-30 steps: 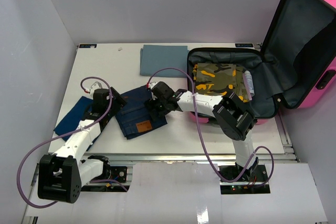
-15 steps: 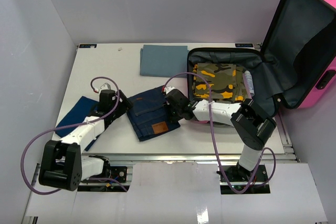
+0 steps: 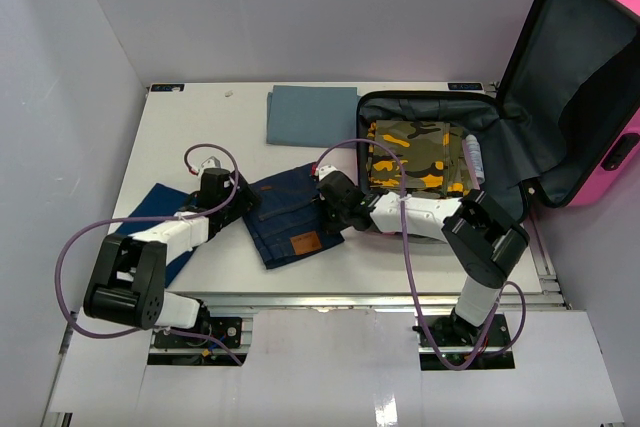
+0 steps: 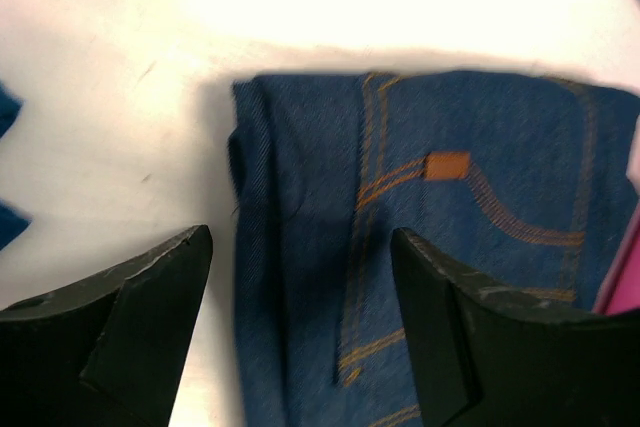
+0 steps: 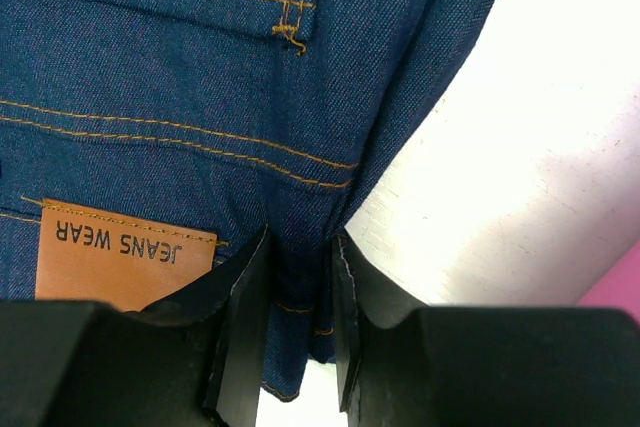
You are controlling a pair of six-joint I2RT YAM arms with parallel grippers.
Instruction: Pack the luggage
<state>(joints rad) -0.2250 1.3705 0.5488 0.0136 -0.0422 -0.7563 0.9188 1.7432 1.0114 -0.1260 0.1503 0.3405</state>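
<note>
Already in luggage [image 3: 578, 97]: camouflage garment [image 3: 410, 152], bottle [image 3: 472, 157].

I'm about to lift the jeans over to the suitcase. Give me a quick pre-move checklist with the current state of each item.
1. Right gripper pinching the jeans: ok, shut on the folded edge.
2. Left gripper gripping the jeans: not ok, open, jaws straddling the opposite edge.
3. Luggage open: ok, lid stands up.
4. Space inside: ok, only a flat camouflage garment and a small bottle beside it.
5. Jeans staying folded when lifted: cannot tell.
</note>
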